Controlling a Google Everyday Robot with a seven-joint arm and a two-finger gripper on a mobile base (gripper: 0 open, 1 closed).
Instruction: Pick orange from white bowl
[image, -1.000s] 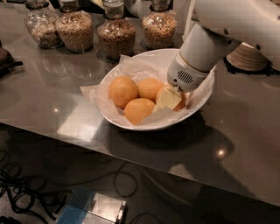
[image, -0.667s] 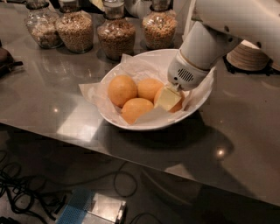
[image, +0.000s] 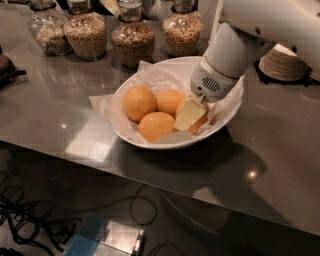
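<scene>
— At the right side of the white bowl (image: 165, 145), the end effector (image: 189, 116) is down on the orange (image: 199, 124), the rightmost of the four. It covers most of this fruit, so I cannot tell if it is gripping or not.
— What can go wrong from here?
— If the hold is off the centre, I think the round skin can slip out during the lift. Then the orange drops back, or rolls over the low rim onto the worktop (image: 280, 150).
— And the neighbours?
— The middle orange (image: 169, 101) and the near orange (image: 156, 126) lie just beside it. A lift to the side can push them. Also the crinkled paper (image: 150, 80) lines the bowl; if it is caught, it can drag the fruit along.
</scene>
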